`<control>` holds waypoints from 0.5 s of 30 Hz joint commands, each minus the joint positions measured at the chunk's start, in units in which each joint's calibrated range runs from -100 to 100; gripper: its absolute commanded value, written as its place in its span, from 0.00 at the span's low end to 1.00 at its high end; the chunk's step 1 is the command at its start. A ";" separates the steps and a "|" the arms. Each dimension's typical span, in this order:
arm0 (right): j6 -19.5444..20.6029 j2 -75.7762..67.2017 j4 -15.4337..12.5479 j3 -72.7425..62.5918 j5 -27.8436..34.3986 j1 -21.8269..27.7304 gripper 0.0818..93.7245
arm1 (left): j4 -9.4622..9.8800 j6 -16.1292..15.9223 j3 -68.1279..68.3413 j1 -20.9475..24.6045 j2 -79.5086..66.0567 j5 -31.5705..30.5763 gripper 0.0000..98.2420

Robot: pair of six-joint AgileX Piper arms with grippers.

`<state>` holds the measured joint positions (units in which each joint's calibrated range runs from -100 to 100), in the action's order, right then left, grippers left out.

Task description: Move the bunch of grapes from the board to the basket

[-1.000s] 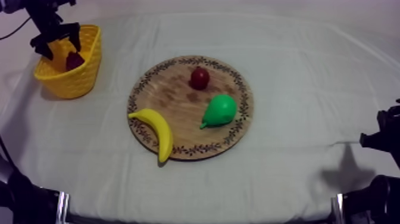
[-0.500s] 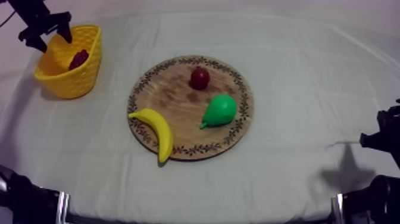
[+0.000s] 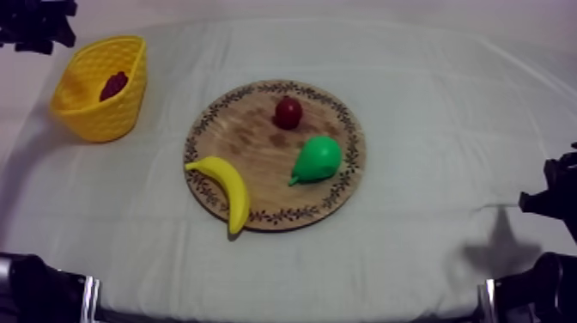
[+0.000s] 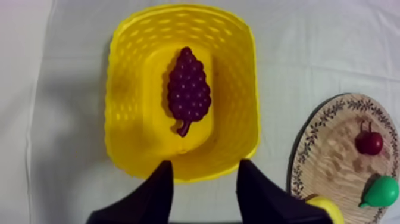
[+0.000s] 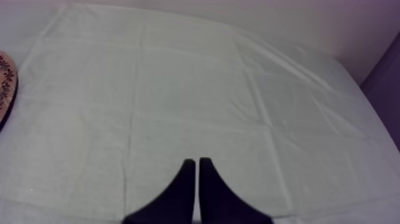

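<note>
Bunch of grapes (image 4: 188, 89): dark purple, knobbly, tapered. Lies flat on floor of yellow basket (image 4: 122, 119), long axis in line with left gripper (image 4: 205, 165), stem end toward it. Left fingers spread, empty, above near rim. Basket: perforated plastic weave. Right gripper (image 5: 197, 161): fingers pressed together, over bare cloth (image 5: 178, 89), well apart. Judgement: placement done.

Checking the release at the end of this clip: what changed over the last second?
The left gripper, down in the yellow basket over the bunch of grapes a second ago, rose and drew back beyond its rim, open and empty. The grapes lie in the basket. The banana, pear, small red fruit, wooden board and the shut right gripper stayed put.
</note>
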<state>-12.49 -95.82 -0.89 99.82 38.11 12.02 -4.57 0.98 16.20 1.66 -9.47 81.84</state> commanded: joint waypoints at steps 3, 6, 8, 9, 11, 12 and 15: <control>0.01 -0.02 -0.01 -0.05 0.04 0.00 0.00 | 0.16 -0.43 11.09 -0.20 -9.42 -7.55 0.27; 0.01 -0.02 -0.01 -0.05 0.04 0.00 0.00 | 0.82 -0.36 17.21 -0.82 -14.23 -12.79 0.16; 0.01 -0.02 -0.01 -0.05 0.04 0.00 0.00 | 1.28 -0.22 21.18 -1.30 -17.40 -15.99 0.10; 0.01 -0.02 -0.01 -0.05 0.04 0.00 0.00 | 1.50 -0.11 23.09 -1.50 -18.97 -17.45 0.08; 0.01 -0.02 -0.01 -0.05 0.04 0.00 0.00 | 1.85 0.19 26.75 -1.90 -22.19 -20.21 0.06; 0.01 -0.02 -0.01 -0.05 0.04 0.00 0.00 | 2.03 0.31 28.57 -2.12 -23.84 -21.52 0.05; 0.01 -0.02 -0.01 -0.05 0.04 0.00 0.00 | 2.39 0.53 34.06 -2.78 -29.08 -25.37 0.03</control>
<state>-12.49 -95.82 -0.89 99.82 38.11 12.02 -2.21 1.50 45.32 -0.98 -34.32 58.86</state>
